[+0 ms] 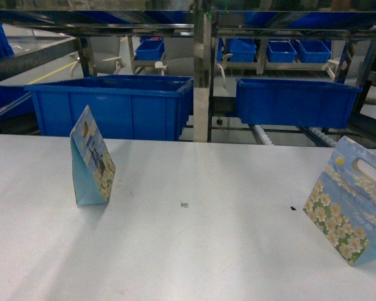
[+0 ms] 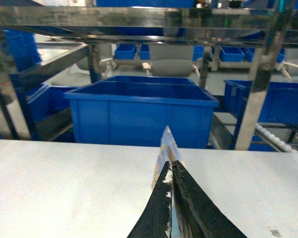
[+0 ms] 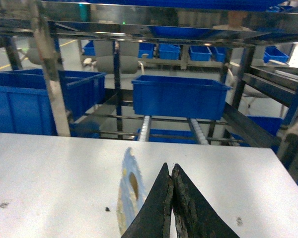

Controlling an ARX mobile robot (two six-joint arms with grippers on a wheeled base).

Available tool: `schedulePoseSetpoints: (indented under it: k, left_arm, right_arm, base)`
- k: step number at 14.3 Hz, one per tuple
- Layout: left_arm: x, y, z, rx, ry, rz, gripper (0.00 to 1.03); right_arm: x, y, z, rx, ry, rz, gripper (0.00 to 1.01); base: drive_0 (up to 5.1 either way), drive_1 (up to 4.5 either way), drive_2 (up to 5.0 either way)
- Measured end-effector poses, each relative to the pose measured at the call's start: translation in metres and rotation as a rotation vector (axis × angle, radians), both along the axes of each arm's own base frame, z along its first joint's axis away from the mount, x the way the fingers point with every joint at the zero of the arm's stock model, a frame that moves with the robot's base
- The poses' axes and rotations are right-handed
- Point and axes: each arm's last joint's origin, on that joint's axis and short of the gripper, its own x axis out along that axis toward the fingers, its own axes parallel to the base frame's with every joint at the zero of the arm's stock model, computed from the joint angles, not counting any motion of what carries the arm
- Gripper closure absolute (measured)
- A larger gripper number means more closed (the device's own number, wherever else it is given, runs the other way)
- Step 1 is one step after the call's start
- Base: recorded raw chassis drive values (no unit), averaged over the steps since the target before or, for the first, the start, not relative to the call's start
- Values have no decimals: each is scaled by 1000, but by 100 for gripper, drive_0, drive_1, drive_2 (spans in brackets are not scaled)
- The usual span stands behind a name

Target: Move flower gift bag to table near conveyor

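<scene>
Two flower gift bags stand on the white counter [image 1: 194,251]: the left bag [image 1: 91,160] and the right bag [image 1: 351,204], well apart, both upright. Behind the counter's far edge runs the conveyor [image 1: 261,133] with its pale rollers, under big blue bins [image 1: 116,103]. It looks like both bags already sit on the counter near the conveyor, so the job seems close to done, or a new pick is about to start. The left end effector [image 2: 171,171] is pinched shut, its dark tips pressed together with no gap, and the thin top edge of the left bag sits right at those tips; I cannot tell if it grips the bag or only sits just in front of it. The right end effector [image 3: 170,173] is also pinched shut, with the right bag just beside it, not between its tips. To do well, move slowly, since these bags are light paper and tip over easily. Each bag is blue like sky with white and yellow flowers; the right one has a cut-out handle hole near its top.
</scene>
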Motion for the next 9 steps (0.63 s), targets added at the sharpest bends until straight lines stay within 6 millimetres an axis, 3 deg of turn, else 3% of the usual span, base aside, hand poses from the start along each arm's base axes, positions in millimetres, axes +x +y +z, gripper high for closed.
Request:
schedulePoseSetpoints:
  k: [4,6,9]
  left_arm:
    - [-38,-2,-8,1,-21,-15,101]
    - [-55,-2,-22,0,37,-16,101]
    - [-68,-2,-15,1,-5,-17,101]
  right_arm:
    - [-29,-1,-9,0,-34,2,99]
    - [-42,-1,-21,0,27,2,99]
    - [-51,-1,-15,0,0,2,99]
  base:
    - [0,0,0]
    - [0,0,0]
    - [0,0,0]
